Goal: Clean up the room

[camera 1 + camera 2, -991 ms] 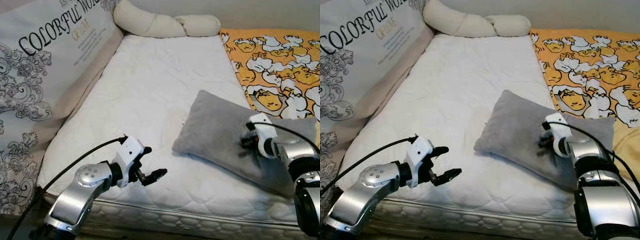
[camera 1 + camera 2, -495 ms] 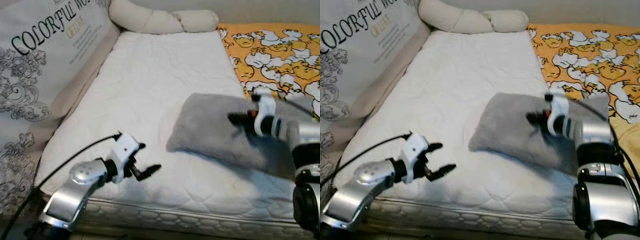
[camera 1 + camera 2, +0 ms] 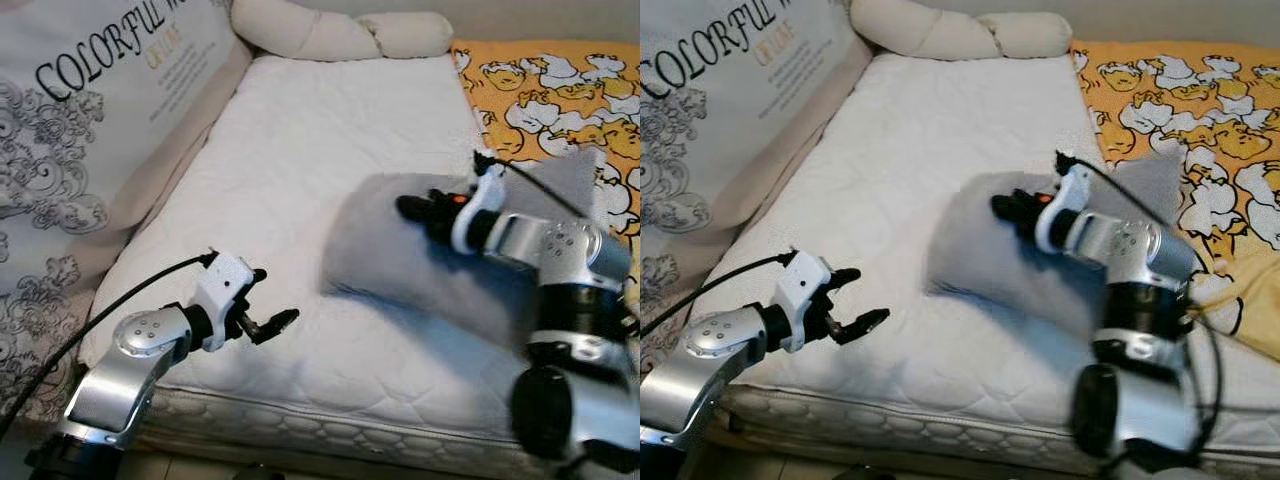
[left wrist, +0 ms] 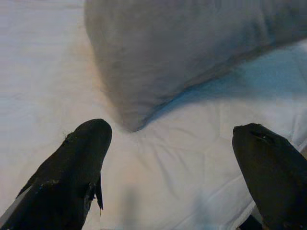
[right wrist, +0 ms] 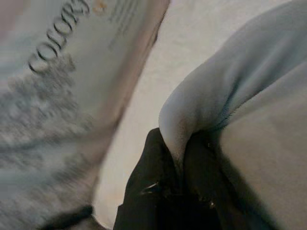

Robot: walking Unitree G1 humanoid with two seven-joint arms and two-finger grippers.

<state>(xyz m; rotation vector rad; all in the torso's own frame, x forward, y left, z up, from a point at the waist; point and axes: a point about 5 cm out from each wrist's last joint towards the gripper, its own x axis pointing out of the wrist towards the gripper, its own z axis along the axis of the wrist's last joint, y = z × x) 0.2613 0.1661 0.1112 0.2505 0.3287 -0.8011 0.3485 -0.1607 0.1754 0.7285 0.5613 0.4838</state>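
A grey pillow (image 3: 400,262) lies across the right half of the white mattress (image 3: 300,160), its middle lifted off the sheet. My right gripper (image 3: 415,208) is shut on a pinched fold of the grey pillow (image 5: 249,110), black fingers (image 5: 158,191) clamped on the fabric. My left gripper (image 3: 272,298) hovers open over the mattress's front left, its fingers (image 4: 72,167) spread wide and facing the pillow's corner (image 4: 144,62) a short way off.
A large printed cushion (image 3: 90,130) leans along the left side. A cream bolster (image 3: 330,30) lies at the head of the bed. An orange duck-patterned blanket (image 3: 560,90) covers the right side. The mattress's front edge (image 3: 330,420) runs below both arms.
My right gripper has moved left and up with the pillow fold in it, pulling the pillow's middle off the mattress. The left gripper has shifted slightly left and stays open.
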